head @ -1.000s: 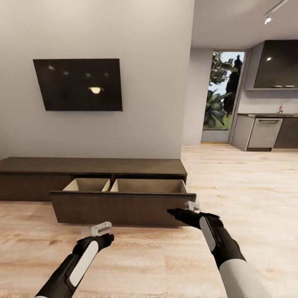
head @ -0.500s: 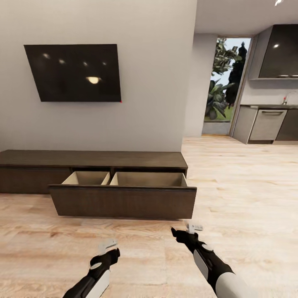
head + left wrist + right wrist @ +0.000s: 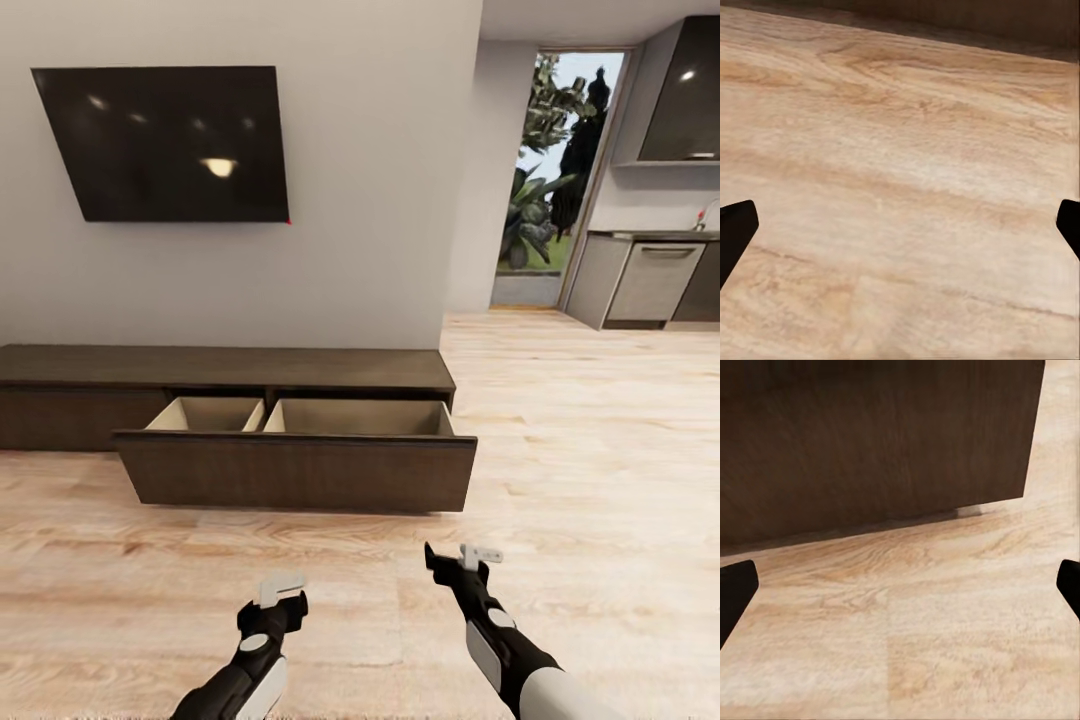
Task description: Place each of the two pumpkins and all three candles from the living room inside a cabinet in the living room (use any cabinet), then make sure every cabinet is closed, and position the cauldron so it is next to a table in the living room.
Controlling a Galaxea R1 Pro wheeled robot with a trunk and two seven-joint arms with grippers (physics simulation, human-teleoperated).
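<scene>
A long, low dark brown cabinet [image 3: 230, 367] stands against the wall, with one wide drawer [image 3: 295, 470] pulled out. Its two pale wood compartments [image 3: 355, 418] look empty where I can see into them. My left gripper [image 3: 285, 600] hovers over bare floor, open, its fingertips [image 3: 735, 229] spread wide. My right gripper [image 3: 445, 562] is open too, a short way in front of the drawer's right end. The right wrist view faces the dark drawer front [image 3: 870, 442] and its lower corner. The pumpkins, candles, cauldron and table are out of view.
A black TV [image 3: 165, 143] hangs on the wall above the cabinet. Pale wood floor [image 3: 580, 450] runs right toward a kitchen with grey units [image 3: 655, 285] and a glass door [image 3: 550, 170] showing plants. The open drawer juts out over the floor.
The whole picture has shifted, so the camera moved. Both arms have drawn back and sit lower in the picture. My right gripper, earlier at the drawer front, now stands apart from it.
</scene>
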